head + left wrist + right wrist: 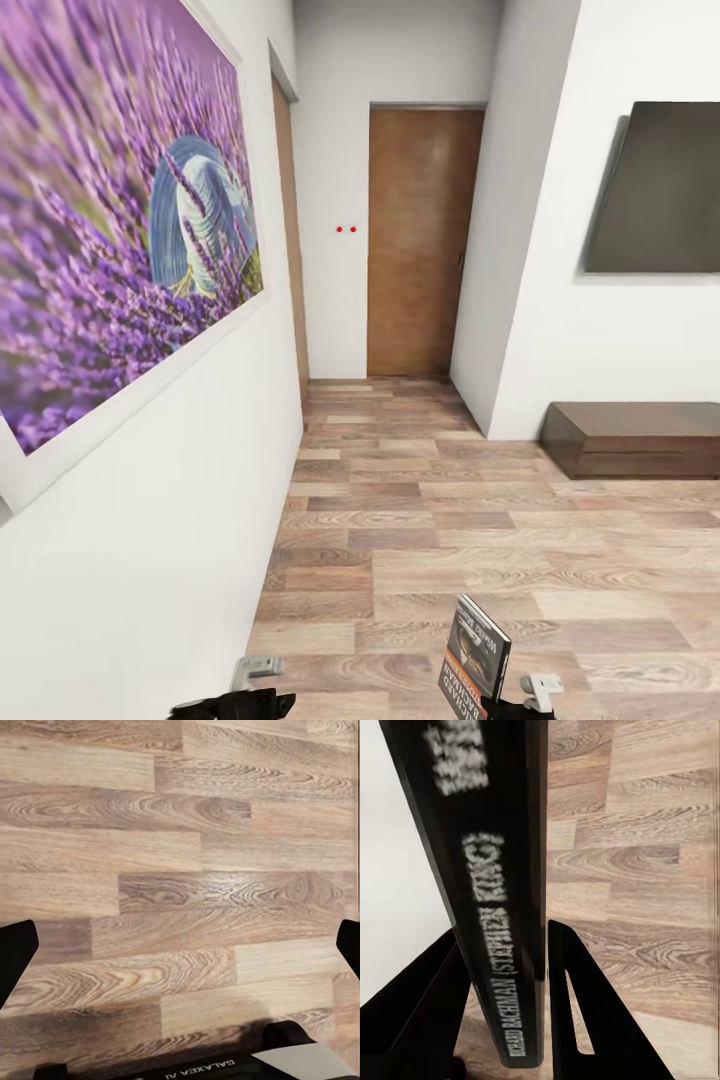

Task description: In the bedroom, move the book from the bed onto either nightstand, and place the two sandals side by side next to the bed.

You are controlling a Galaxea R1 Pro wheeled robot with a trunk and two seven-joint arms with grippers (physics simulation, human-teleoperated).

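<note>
Head view, left to right: large lavender-field print in a white frame (pixel 120 220) on the white left wall; brown wooden door (pixel 420 240) at the end of a short corridor; black wall-mounted TV (pixel 655 190) on the right wall, with a long dark brown low bench (pixel 635 438) beneath it. That unit is the TV bench, not a nightstand. Light wood-plank floor (pixel 440 560) throughout. Left tool (pixel 180 945): fingers wide apart, nothing between them, plank floor below in the left wrist view. Right tool (pixel 510 1020): clamped on the thin dark paperback book with orange-brown cover picture and white lettering (pixel 475 658); the right wrist view shows the black spine (pixel 495 907) standing between the two dark fingers (pixel 585 1012), gripped near one end, most of the book projecting beyond the fingers. Book is thus carried upright, slightly tilted, low at the front of the robot, above the floor. Judgement: step in hand is transport to a nightstand; bed, nightstands and sandals not in sight here. To do it well: keep the right tool's hold steady, avoid quick base turns since the long overhang may let the book pivot, keep clear of the left wall, and lay the book flat before letting go.
</note>
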